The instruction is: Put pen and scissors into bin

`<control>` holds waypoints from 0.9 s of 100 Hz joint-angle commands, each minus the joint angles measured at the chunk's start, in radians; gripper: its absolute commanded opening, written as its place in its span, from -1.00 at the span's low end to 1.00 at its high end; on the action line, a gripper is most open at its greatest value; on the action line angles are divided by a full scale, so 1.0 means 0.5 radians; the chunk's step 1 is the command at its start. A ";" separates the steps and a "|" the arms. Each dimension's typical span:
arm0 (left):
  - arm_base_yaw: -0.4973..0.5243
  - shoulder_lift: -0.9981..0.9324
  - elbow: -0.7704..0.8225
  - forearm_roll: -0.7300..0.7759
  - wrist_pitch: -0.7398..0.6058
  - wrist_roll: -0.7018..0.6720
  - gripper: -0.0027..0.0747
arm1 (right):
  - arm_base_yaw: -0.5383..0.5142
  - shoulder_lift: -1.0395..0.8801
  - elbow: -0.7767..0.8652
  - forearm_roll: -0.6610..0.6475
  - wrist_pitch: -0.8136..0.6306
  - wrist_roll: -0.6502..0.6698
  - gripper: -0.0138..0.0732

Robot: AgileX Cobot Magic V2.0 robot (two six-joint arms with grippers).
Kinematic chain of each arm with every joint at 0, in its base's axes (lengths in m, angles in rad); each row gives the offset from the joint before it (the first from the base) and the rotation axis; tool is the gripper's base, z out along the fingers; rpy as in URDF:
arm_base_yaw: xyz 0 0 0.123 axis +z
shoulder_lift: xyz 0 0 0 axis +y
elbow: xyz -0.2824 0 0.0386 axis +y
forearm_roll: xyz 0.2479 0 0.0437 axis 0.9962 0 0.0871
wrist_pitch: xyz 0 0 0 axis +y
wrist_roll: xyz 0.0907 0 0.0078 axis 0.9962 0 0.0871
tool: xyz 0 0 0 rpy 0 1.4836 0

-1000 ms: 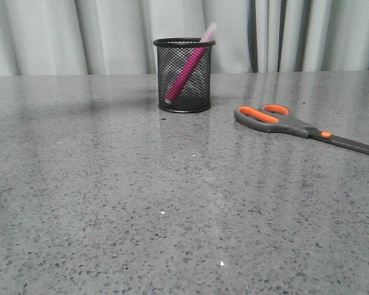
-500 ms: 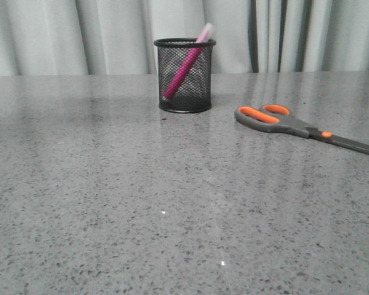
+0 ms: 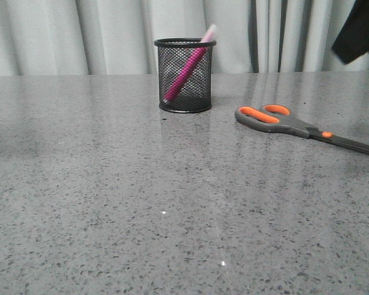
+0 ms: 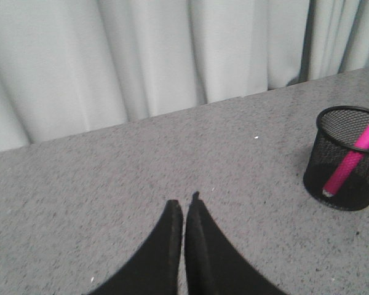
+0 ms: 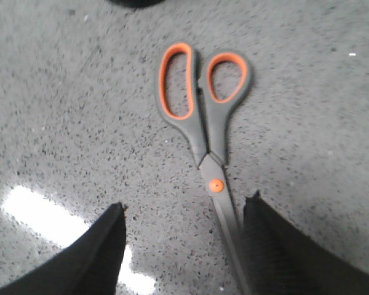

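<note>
One wire-mesh bin (image 3: 184,75) was seen standing upright toward the far side of the grey speckled bench (image 3: 111,203), in front of pale pleated curtains (image 3: 80,34). One magenta pen (image 3: 186,70) was seen inside it, leaned diagonally, its frosted cap poking above the solid rim on the right and its lower end resting near the base on the left. The same single bin (image 4: 344,161) and pen (image 4: 350,163) were recorded in the left wrist view, well apart from the left end effector (image 4: 183,212), whose two dark fingers were pressed together with only a hairline gap between them and nothing held.

One pair of scissors (image 3: 295,126) was seen lying flat on the bench to the right of the bin and clear of it, the blades closed, the two orange-lined finger loops turned toward the bin and the dark blades running off toward the right edge. In the right wrist view the scissors (image 5: 203,117) were found below the right end effector (image 5: 183,236), whose two fingers were spread wide, one on either side of the blade just past the orange pivot dot; contact with the scissors was not visible. A dark part of the right arm (image 3: 358,31) was seen at the upper right of the front view.
</note>
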State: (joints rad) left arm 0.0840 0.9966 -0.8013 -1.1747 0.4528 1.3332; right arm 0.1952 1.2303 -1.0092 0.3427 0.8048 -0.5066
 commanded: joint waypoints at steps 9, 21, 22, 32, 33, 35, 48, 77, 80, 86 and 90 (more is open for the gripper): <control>0.052 -0.149 0.055 -0.117 -0.030 -0.025 -0.98 | 0.121 0.166 -0.177 -0.168 -0.007 0.030 0.19; 0.052 -0.168 0.055 -0.151 -0.021 -0.025 -0.98 | 0.146 0.357 -0.340 -0.338 0.119 0.153 0.19; 0.052 -0.168 0.055 -0.152 -0.021 -0.025 -0.98 | 0.146 0.379 -0.350 -0.342 0.136 0.153 0.19; 0.052 -0.168 0.055 -0.182 -0.021 -0.025 -0.98 | 0.146 0.532 -0.490 -0.346 0.250 0.161 0.19; 0.052 -0.168 0.055 -0.182 -0.021 -0.025 -0.98 | 0.146 0.552 -0.509 -0.346 0.257 0.161 0.19; 0.052 -0.168 0.055 -0.182 -0.021 -0.025 -0.98 | 0.146 0.571 -0.537 -0.346 0.280 0.161 0.19; 0.052 -0.168 0.055 -0.182 -0.021 -0.025 -0.98 | 0.146 0.727 -0.676 -0.360 0.384 0.161 0.19; 0.052 -0.168 0.055 -0.183 -0.021 -0.025 -0.98 | 0.146 0.884 -0.819 -0.433 0.488 0.161 0.19; 0.052 -0.168 0.055 -0.183 -0.024 -0.025 -0.98 | 0.146 0.893 -0.821 -0.433 0.488 0.161 0.19; 0.052 -0.168 0.055 -0.183 -0.024 -0.025 -0.98 | 0.148 0.903 -0.821 -0.433 0.488 0.157 0.19; 0.052 -0.168 0.055 -0.187 -0.024 -0.025 -0.98 | 0.158 0.912 -0.821 -0.433 0.488 0.134 0.19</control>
State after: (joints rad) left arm 0.1079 0.9272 -0.7496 -1.2227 0.4528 1.3323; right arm 0.2674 1.7205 -1.3855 0.1320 1.0553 -0.4256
